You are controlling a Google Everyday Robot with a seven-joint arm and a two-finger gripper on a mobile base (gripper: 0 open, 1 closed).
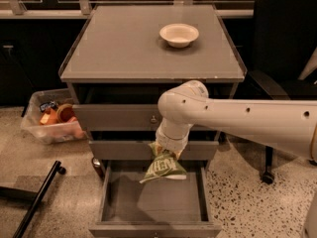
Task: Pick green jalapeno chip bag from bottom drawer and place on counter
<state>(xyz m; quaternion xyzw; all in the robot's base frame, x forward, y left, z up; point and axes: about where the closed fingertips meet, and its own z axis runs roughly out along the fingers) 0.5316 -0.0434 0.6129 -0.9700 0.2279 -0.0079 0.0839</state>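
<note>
The gripper (165, 151) is hanging in front of the middle drawer (119, 150), its jaws pinching the top of the green jalapeno chip bag (163, 168), which is dangling above the open bottom drawer (148, 202). A white bowl (179, 34) is sitting on the counter (124, 48).

The arm (247, 120) is a thick, smooth tube of cream-white plastic, dotted along its side with small dark screw holes. Its rounded joint (185, 100) is bulbous and faintly glossy, with a short, stubby wrist segment. The gripper (166, 151), pale like the rest, sits at the arm's lower tip, centre of view.
</note>
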